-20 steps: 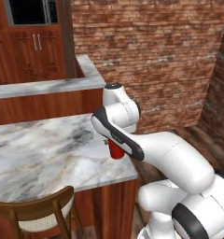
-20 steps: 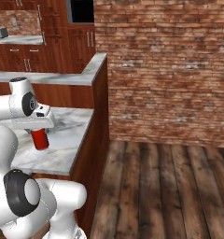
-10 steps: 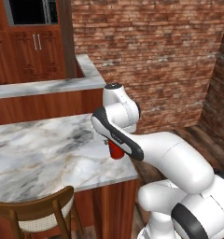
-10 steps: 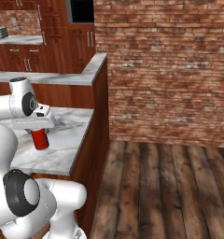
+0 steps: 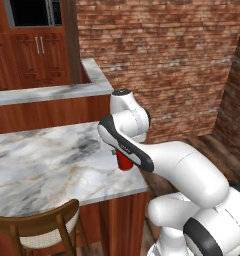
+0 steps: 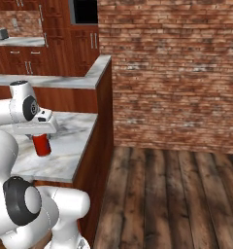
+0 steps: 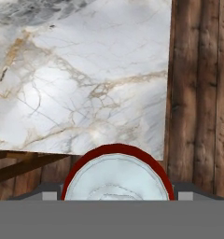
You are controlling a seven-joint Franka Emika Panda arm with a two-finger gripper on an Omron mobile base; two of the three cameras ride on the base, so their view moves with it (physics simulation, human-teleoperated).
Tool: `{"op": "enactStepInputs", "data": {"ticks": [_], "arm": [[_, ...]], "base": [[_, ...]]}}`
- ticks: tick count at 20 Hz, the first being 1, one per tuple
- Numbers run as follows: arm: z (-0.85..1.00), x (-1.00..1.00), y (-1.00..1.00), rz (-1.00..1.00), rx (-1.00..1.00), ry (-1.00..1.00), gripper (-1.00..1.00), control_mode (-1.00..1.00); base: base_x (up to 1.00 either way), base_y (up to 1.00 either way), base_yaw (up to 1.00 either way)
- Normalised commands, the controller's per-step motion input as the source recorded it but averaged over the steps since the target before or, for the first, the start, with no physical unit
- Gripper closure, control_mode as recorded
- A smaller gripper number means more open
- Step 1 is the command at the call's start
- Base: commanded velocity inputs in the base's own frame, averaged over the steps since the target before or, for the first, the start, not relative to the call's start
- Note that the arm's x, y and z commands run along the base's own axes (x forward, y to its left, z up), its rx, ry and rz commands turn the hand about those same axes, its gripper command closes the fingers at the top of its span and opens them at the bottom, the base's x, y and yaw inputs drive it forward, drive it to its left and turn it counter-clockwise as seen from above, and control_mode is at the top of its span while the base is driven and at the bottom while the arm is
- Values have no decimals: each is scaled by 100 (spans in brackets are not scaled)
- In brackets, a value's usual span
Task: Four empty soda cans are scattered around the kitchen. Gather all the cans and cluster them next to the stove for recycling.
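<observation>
**Nothing stirs: the hand holds a red can**

Nothing has shifted since a second ago; arm, can and counter sit just where they were, and the hand hangs as it hung.

From where I stand, the gripper [image 6: 40, 137] points straight down over a red soda can [image 6: 41, 145], its body right on top of the can. Looking along the hand itself, the silver top of the can [image 7: 117, 177] lies directly below, centred between the two sides of the hand. The jaws stand wide apart. The fingers already grip the can's sides.

Under the can runs the marble counter [image 5: 47, 165], with the can held up in the air near its corner, close to the edge. Beyond that edge is the plank floor [image 6: 172, 194], and a wooden chair [image 5: 42, 227] is tucked in at the counter's near side. Farther off rise a raised ledge [image 5: 52, 92] and the brick wall [image 6: 172, 73].

My guess is that this pause comes after the squeeze, so this can is now on its way to the stove.
</observation>
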Motion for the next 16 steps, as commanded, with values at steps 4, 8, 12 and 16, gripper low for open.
{"op": "enactStepInputs", "data": {"ticks": [4, 8, 12, 16], "arm": [[0, 0, 0, 0, 0, 0, 100, -100], [0, 0, 0, 0, 0, 0, 100, -100], [0, 0, 0, 0, 0, 0, 100, -100], [0, 0, 0, 0, 0, 0, 100, -100]], "base": [[0, 0, 0], [0, 0, 0], [0, 0, 0], [0, 0, 0]]}}
